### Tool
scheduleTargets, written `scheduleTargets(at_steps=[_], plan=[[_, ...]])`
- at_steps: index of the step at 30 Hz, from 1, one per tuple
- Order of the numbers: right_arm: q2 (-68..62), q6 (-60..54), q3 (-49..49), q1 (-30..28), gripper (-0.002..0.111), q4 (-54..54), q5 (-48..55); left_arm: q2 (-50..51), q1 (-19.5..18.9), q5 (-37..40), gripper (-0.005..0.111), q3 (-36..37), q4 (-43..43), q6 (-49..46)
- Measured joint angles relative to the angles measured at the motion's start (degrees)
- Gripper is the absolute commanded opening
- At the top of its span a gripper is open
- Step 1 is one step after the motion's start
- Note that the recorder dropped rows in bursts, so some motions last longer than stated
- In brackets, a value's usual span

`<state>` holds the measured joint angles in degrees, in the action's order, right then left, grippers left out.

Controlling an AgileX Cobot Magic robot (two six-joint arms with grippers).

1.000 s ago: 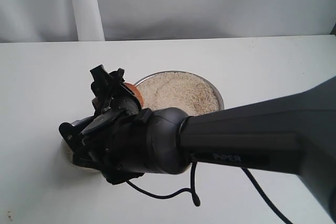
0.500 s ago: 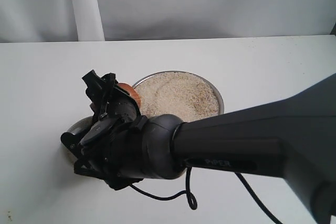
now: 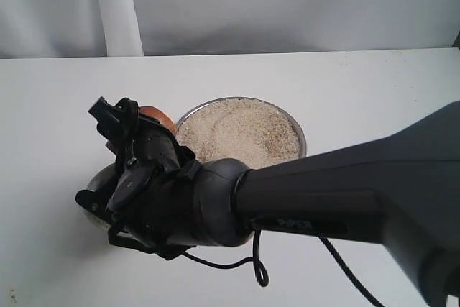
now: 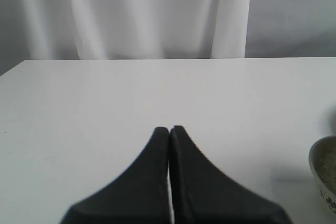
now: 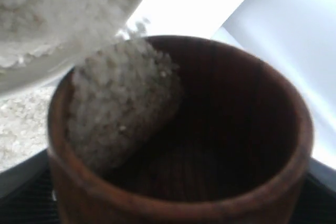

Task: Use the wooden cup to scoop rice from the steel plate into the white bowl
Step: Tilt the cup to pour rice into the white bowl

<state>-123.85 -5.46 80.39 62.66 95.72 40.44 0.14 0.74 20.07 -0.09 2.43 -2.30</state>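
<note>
Spill risk: steel plate (image 3: pixel 241 131) is heaped beside the white bowl (image 3: pixel 98 176), half hidden by the arm (image 3: pixel 345 192); wooden cup (image 5: pixel 236 129) is pinched, tipped, by the right gripper (image 3: pixel 123 121) (left gripper (image 4: pixel 169 135) pressed together); rice (image 5: pixel 121 108) could be dumped outside the rim if poured off-centre

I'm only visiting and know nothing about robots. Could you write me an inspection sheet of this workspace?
Surface: white table.
Job's things: plate full of rice; bowl mostly hidden under the right arm; cup with some rice against one side.
Clutter: nothing seen.
Grippers: left gripper shut, empty; right gripper holds the cup beside the plate.
Cables: black cable loops under the right arm.
Surroundings: white curtain behind the table.
</note>
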Motion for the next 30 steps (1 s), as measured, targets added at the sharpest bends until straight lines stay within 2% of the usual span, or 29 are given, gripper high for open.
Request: scheduleTargets(at_steps=[10, 30], plan=[[0.00, -8.14, 0.00, 0.00, 0.000, 2.92, -3.04, 0.00, 0.00, 0.00, 0.000, 0.00, 0.00, 0.00], [0.00, -10.64, 0.00, 0.00, 0.000, 3.23, -3.04, 0.00, 0.00, 0.00, 0.000, 0.00, 0.00, 0.00]])
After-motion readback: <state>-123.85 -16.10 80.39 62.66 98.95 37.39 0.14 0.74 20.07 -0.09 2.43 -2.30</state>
